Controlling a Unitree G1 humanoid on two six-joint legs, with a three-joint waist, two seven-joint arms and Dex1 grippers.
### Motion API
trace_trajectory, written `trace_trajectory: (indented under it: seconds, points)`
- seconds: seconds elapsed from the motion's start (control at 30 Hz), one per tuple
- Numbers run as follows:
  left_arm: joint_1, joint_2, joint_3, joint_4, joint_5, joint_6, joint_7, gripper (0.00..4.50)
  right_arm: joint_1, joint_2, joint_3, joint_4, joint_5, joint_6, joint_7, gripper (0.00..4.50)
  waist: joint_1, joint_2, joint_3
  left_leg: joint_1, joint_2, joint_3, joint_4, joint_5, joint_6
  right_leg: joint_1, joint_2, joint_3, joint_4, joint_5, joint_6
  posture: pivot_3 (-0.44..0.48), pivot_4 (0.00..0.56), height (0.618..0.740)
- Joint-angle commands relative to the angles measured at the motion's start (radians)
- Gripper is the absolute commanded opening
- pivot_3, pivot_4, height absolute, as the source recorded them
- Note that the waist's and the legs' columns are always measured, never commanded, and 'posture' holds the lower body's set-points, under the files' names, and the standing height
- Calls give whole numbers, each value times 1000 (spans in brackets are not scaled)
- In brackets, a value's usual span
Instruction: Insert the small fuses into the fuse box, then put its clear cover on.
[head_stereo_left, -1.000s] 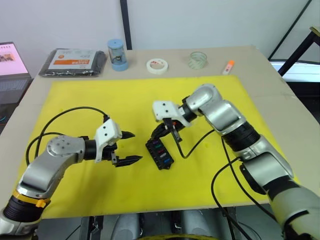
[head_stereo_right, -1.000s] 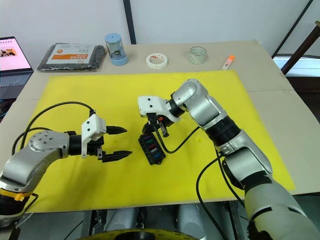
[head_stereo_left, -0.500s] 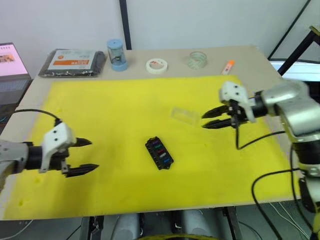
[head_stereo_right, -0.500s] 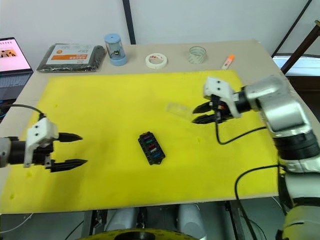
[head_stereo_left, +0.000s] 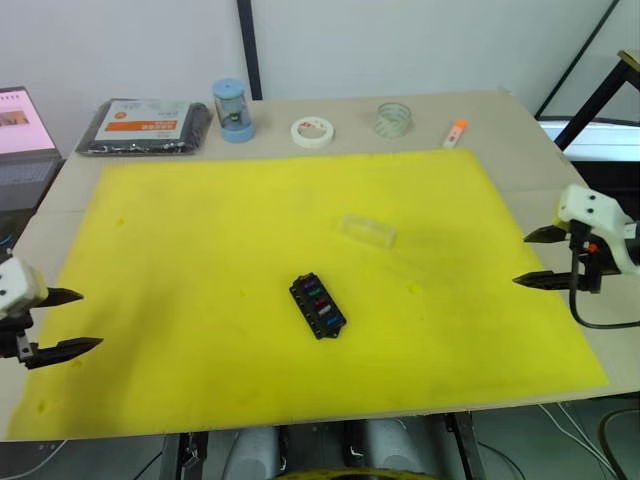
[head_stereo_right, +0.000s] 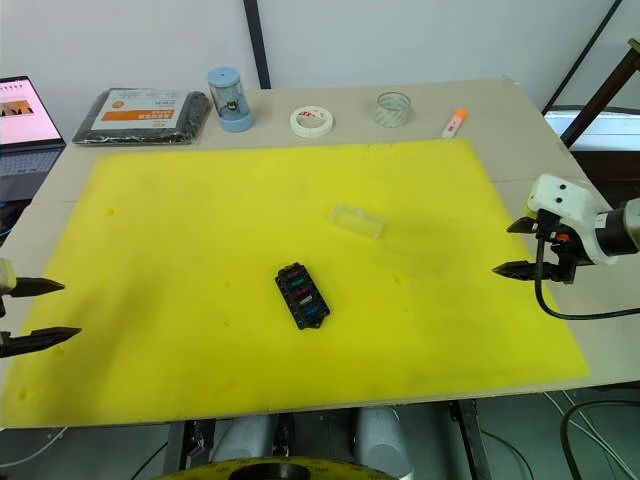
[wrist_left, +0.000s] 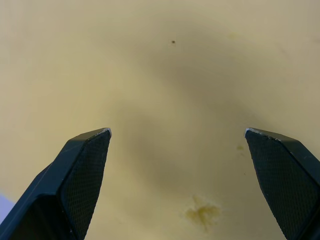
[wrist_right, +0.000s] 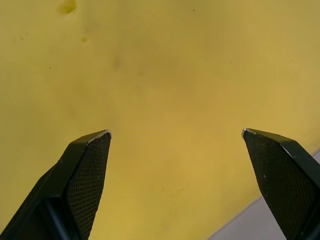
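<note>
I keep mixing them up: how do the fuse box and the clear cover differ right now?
The fuse box is black and holds coloured fuses; the cover is colourless and see-through. The box lies nearer the robot, the cover farther back, apart from it. Both lie on the yellow mat.

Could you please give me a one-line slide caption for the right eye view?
Fuse box loaded, clear cover off beside it, both grippers open at the mat's edges.

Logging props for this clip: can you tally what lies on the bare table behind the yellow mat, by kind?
Tape rolls: 2, a white roll and a clear roll
Black packet with orange label: 1
Blue cylindrical container: 1
Small orange-and-white marker-like item: 1
Total: 5
</note>
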Motion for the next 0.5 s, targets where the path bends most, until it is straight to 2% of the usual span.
trace_trajectory:
  seconds: [0.03,0.23,0.33,0.5]
  points:
    - [-22,-11,-2,-47,-21,8,10,4500,-50,12,-13,-35,17,13,-21,4441,-1,0,0,0,0,0,0,0,0,0,0,0,0,0,0,0,150,740]
    - [-144,-75,-117,-253,-138,148,83,4500,-205,168,53,-86,39,114,-96,4441,0,0,0,0,0,0,0,0,-1,0,0,1,1,0,0,0,150,740]
    - [-252,-128,-216,-378,-218,231,142,4500,-294,271,106,-96,52,189,-126,4441,5,0,0,-1,0,-1,0,3,-6,0,0,1,1,0,0,0,150,740]
    - [-372,-185,-341,-489,-287,330,213,4500,-405,389,207,-26,10,228,-165,4441,3,-1,-1,-2,-1,-2,1,4,-6,1,0,1,2,1,1,0,150,740]
